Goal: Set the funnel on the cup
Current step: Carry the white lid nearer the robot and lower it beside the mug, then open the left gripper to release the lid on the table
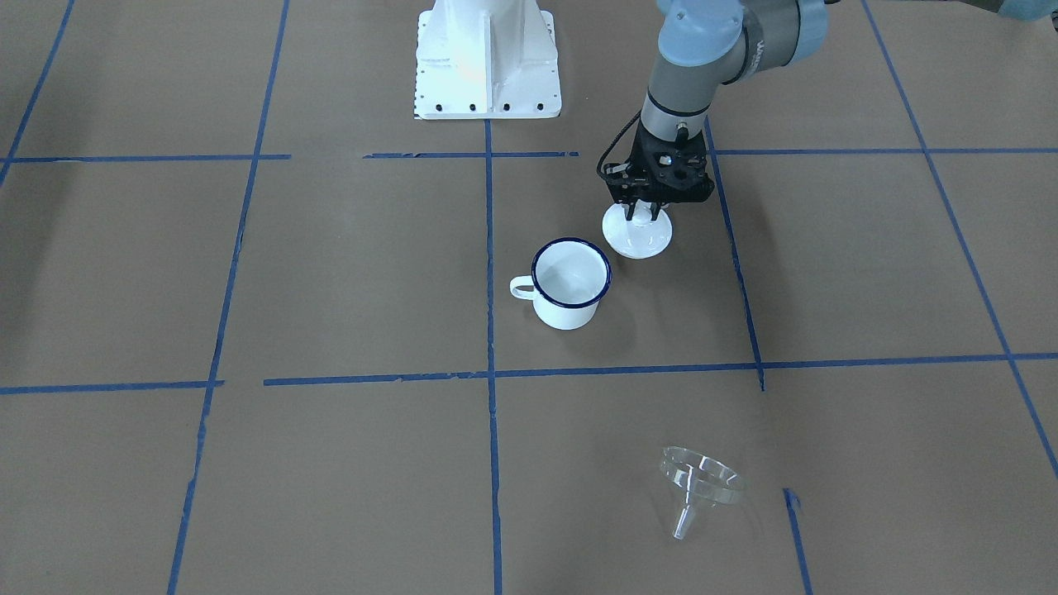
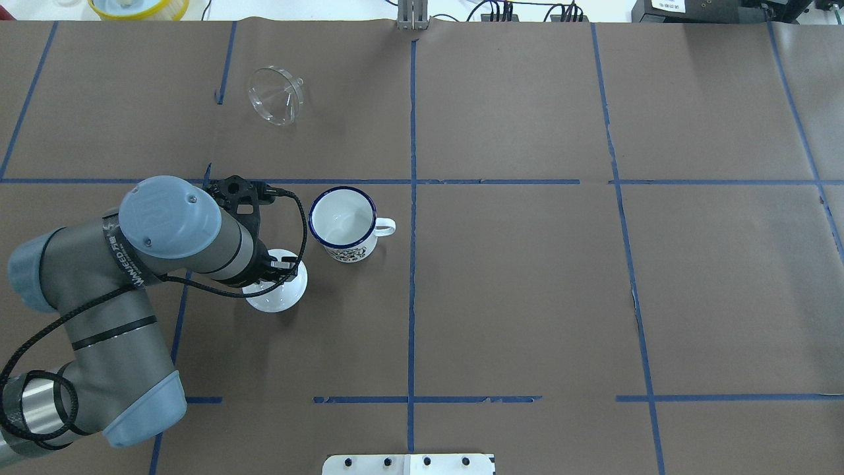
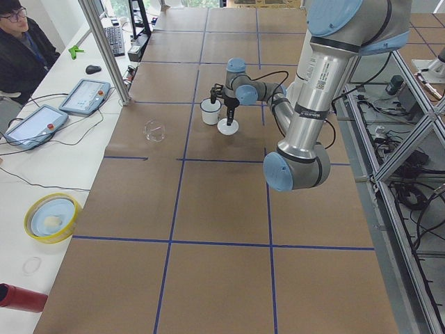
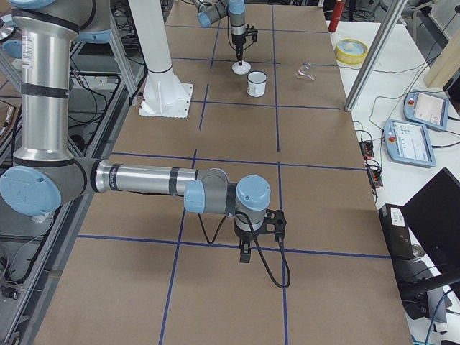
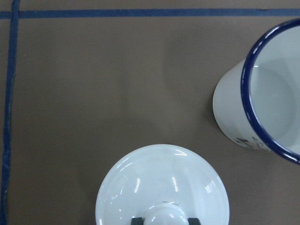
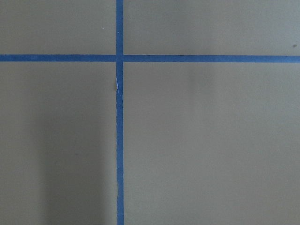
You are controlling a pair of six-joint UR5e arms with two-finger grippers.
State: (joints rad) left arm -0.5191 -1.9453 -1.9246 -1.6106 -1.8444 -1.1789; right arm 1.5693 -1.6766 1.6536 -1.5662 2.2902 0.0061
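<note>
The cup [image 1: 570, 283], a white enamel mug with a dark blue rim, stands upright and open near the table's middle; it also shows in the overhead view [image 2: 343, 224] and the left wrist view [image 5: 267, 103]. The clear funnel [image 1: 701, 483] lies on its side far from the robot, also seen from overhead [image 2: 275, 95]. My left gripper [image 1: 640, 213] points down, its fingers closed around the knob of a round white lid [image 1: 636, 233] held above the table beside the cup. My right gripper [image 4: 246, 253] hangs low over bare table far from these; it is open.
The table is covered in brown paper with blue tape lines [image 2: 412, 198]. The robot's white base [image 1: 486, 58] stands at the table's edge. A yellow bowl [image 3: 50, 217] and tablets [image 3: 85, 95] lie on the side bench, where an operator [image 3: 21, 42] sits.
</note>
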